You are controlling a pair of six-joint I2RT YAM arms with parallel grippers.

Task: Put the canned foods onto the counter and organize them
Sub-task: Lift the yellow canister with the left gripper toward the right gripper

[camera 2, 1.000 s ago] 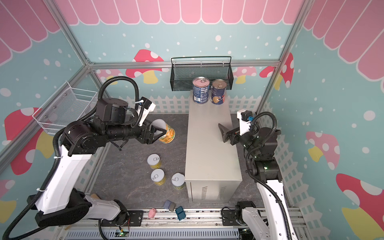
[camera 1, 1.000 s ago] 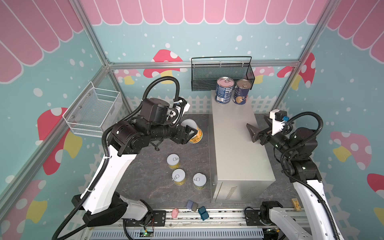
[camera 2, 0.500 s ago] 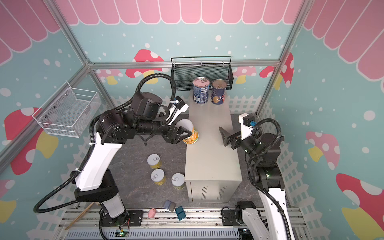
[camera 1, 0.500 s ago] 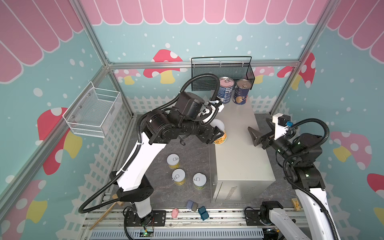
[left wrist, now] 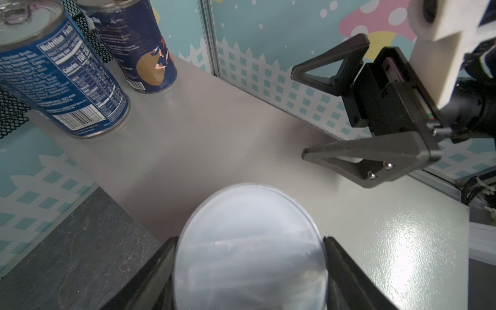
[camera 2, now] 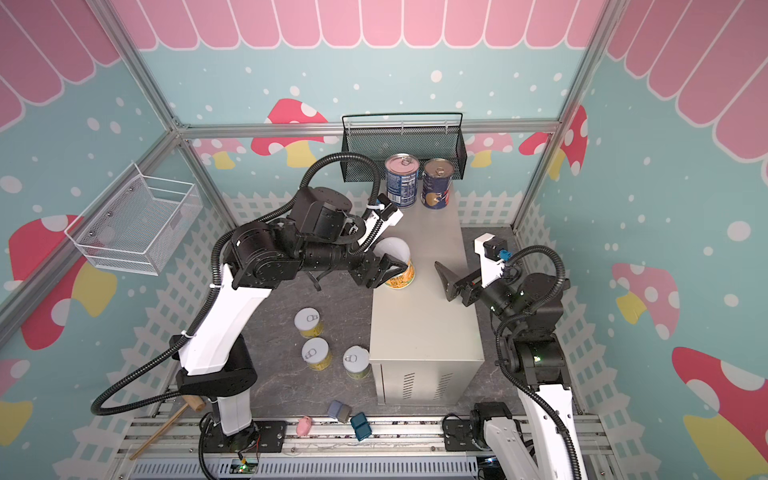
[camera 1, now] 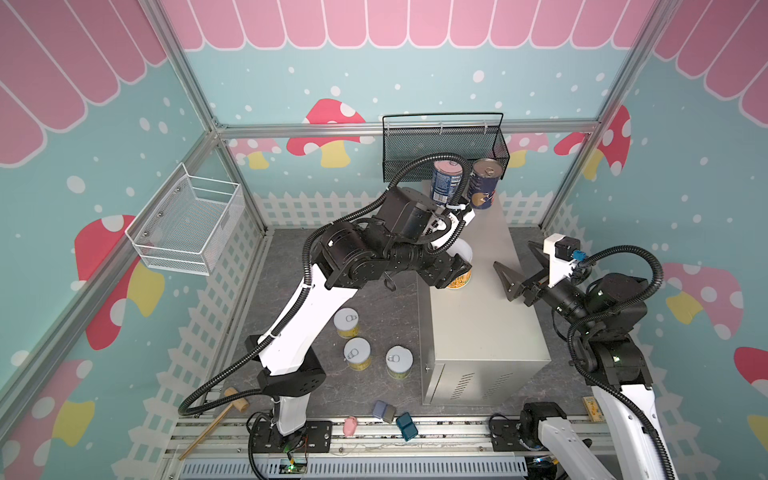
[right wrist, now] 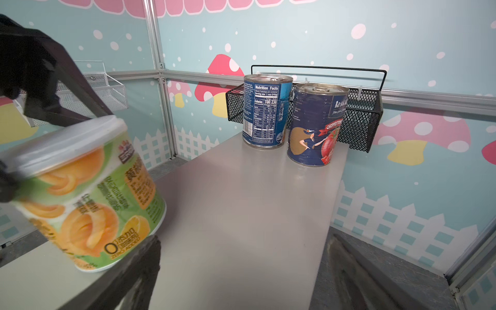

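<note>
front rail: three small blocks are counted, a pink block (camera 1: pixel 350 426), a grey-blue block (camera 1: pixel 383 410) and a teal block (camera 1: pixel 406 426); one wooden mallet (camera 1: pixel 235 405) is laid to their left.
floor cans: three short cylindrical yellow-label cans with pale pull-tab lids (camera 1: pixel 399 361) (camera 1: pixel 357 353) (camera 1: pixel 346 322) are stood upright on the dark grey stone-pattern floor (camera 1: pixel 382 316), the nearest just beside the cabinet.
counter: one large beige-grey metal cabinet with front vent slots (camera 1: pixel 482 324) is set right of them.
left claw: the left gripper (camera 2: pixel 384 274) is closed around a green can (camera 2: pixel 401 276) with orange fruit pictures and a white lid, which is held tilted at the left edge of the flat top; contact with the top cannot be told.
right claw: the right gripper (camera 1: pixel 513 254) is spread wide and nothing is held; it is hung over the top's right side, apart from the held can.
far end: two tall dark blue cans, a nutrition-label can (camera 2: pixel 401 183) and a tomato-picture can (camera 2: pixel 436 185), are stood upright side by side on the top.
baskets: one black mesh basket (camera 2: pixel 403 141) is hung just behind them; one white wire basket (camera 2: pixel 133 232) is fixed to the left wall.
room: teal walls printed with mushrooms, pink scallops and white fencing are framed by aluminium bars.
</note>
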